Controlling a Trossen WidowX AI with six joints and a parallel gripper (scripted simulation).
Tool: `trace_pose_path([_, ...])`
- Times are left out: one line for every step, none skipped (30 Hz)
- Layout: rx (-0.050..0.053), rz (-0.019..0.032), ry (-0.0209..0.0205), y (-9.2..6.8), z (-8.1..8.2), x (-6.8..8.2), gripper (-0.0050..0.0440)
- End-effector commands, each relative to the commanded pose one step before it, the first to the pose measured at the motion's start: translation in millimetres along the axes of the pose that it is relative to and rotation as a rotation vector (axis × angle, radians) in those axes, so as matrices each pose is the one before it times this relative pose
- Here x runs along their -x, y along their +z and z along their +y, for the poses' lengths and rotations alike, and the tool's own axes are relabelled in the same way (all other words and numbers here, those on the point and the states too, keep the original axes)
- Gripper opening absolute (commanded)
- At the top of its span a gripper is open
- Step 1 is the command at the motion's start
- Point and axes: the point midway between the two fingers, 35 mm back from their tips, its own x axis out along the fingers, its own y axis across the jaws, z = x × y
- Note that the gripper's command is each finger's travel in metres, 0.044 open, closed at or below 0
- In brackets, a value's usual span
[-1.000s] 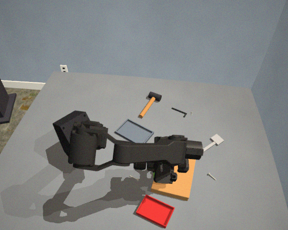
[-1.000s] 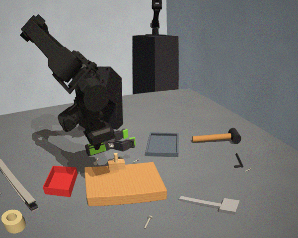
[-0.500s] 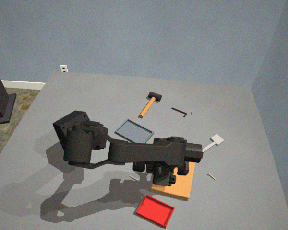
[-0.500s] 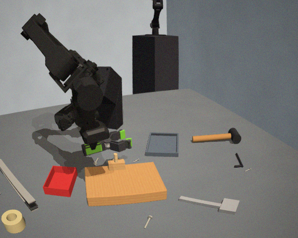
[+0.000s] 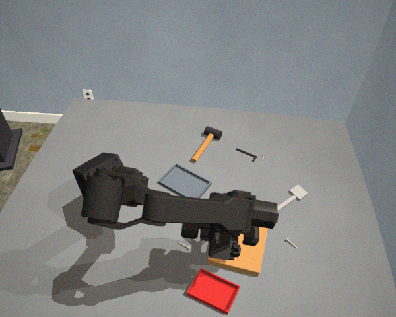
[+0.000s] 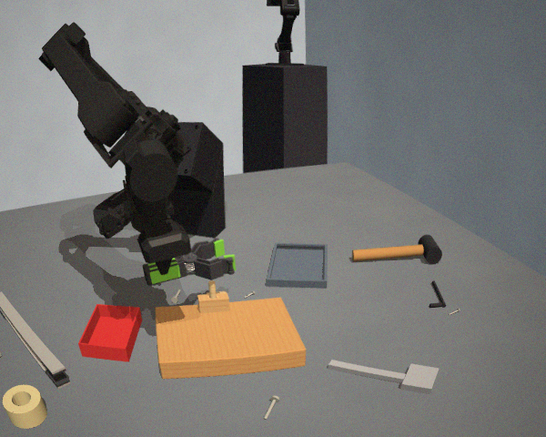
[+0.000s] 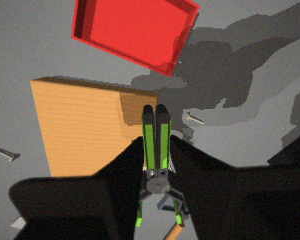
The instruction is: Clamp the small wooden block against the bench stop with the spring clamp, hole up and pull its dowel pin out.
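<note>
In the top view, a black-headed mallet (image 5: 202,147) (image 6: 389,252) (image 7: 174,231) lay toward the far edge of the counter (image 5: 150,133) (image 6: 381,211) (image 7: 20,50). A black hex key (image 5: 245,152) (image 6: 437,290) lay nearer the far right corner — a tiny screw (image 5: 263,156) (image 6: 454,311) just beside it. A pale square-headed tool (image 5: 297,192) (image 6: 419,377) (image 7: 18,222) lay toward the right edge. The grey tray (image 5: 184,180) (image 6: 297,263) (image 7: 166,202) was farther from that edge, the red tray (image 5: 213,290) (image 6: 111,327) (image 7: 140,30) well apart from the far edge. A tape roll (image 6: 35,413) lay flat in the exterior view.
</note>
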Motion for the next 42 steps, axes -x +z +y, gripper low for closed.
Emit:
trace_pose_path([-0.0121,0.00262,0.01255,3.54,0.00,2.48,0.0000])
trace_pose_path([-0.0023,-0.00066,0.00096,0.74,-0.11,0.25,0.0000])
trace_pose_path([-0.0023,-0.00067,0.00097,0.74,-0.11,0.25,0.0000])
trace_pose_path([-0.0023,-0.00068,0.00097,0.74,-0.11,0.25,0.0000])
trace_pose_path([-0.0023,-0.00068,0.00097,0.73,-0.11,0.26,0.0000])
trace_pose_path([0.0000,0.00000,0.00000,0.00,0.00,0.00,0.0000])
trace_pose_path([0.0000,0.00000,0.00000,0.00,0.00,0.00,0.0000])
trace_pose_path([-0.0023,-0.00069,0.00098,0.73,-0.11,0.26,0.0000])
trace_pose_path([-0.0023,-0.00069,0.00098,0.73,-0.11,0.26,0.0000])
trace_pose_path([-0.0023,-0.00070,0.00099,0.73,-0.11,0.26,0.0000])
trace_pose_path([-0.0023,-0.00071,0.00099,0.73,-0.11,0.26,0.0000])
trace_pose_path([-0.0023,-0.00071,0.00100,0.73,-0.11,0.26,0.0000])
trace_pose_path([-0.0023,-0.00072,0.00100,0.73,-0.11,0.26,0.0000])
trace_pose_path([-0.0023,-0.00072,0.00100,0.73,-0.11,0.26,0.0000])
trace_pose_path([-0.0023,-0.00073,0.00101,0.73,-0.10,0.27,0.0000])
trace_pose_path([-0.0023,-0.00074,0.00101,0.73,-0.10,0.27,0.0000])
trace_pose_path([-0.0023,-0.00074,0.00102,0.73,-0.10,0.27,0.0000])
trace_pose_path([-0.0023,-0.00075,0.00102,0.73,-0.10,0.27,0.0000])
trace_pose_path([-0.0023,-0.00075,0.00102,0.73,-0.10,0.27,0.0000])
trace_pose_path([-0.0023,-0.00076,0.00103,0.73,-0.10,0.27,0.0000])
trace_pose_path([-0.0023,-0.00077,0.00103,0.73,-0.10,0.27,0.0000])
trace_pose_path([-0.0023,-0.00077,0.00104,0.73,-0.10,0.27,0.0000])
trace_pose_path([0.0000,0.00000,0.00000,0.00,0.00,0.00,0.0000])
trace_pose_path([0.0000,0.00000,0.00000,0.00,0.00,0.00,0.0000])
trace_pose_path([-0.0023,-0.00078,0.00104,0.72,-0.10,0.27,0.0000])
trace_pose_path([-0.0023,-0.00078,0.00104,0.72,-0.10,0.28,0.0000])
trace_pose_path([-0.0023,-0.00079,0.00105,0.72,-0.10,0.28,0.0000])
trace_pose_path([-0.0023,-0.00080,0.00105,0.72,-0.10,0.28,0.0000])
trace_pose_path([-0.0022,-0.00080,0.00106,0.72,-0.10,0.28,0.0000])
trace_pose_path([-0.0022,-0.00081,0.00106,0.72,-0.10,0.28,0.0000])
trace_pose_path([-0.0022,-0.00081,0.00106,0.72,-0.10,0.28,0.0000])
trace_pose_path([-0.0022,-0.00082,0.00107,0.72,-0.10,0.28,0.0000])
trace_pose_path([-0.0022,-0.00083,0.00107,0.72,-0.10,0.28,0.0000])
trace_pose_path([-0.0022,-0.00083,0.00108,0.72,-0.10,0.29,0.0000])
trace_pose_path([-0.0022,-0.00084,0.00108,0.72,-0.10,0.29,0.0000])
trace_pose_path([-0.0022,-0.00084,0.00108,0.72,-0.10,0.29,0.0000])
trace_pose_path([-0.0022,-0.00085,0.00109,0.72,-0.10,0.29,0.0000])
trace_pose_path([-0.0022,-0.00086,0.00109,0.72,-0.10,0.29,0.0000])
trace_pose_path([-0.0022,-0.00086,0.00110,0.71,-0.10,0.29,0.0000])
trace_pose_path([0.0000,0.00000,0.00000,0.00,0.00,0.00,0.0000])
trace_pose_path([0.0000,0.00000,0.00000,0.00,0.00,0.00,0.0000])
trace_pose_path([-0.0022,-0.00087,0.00110,0.71,-0.10,0.29,0.0000])
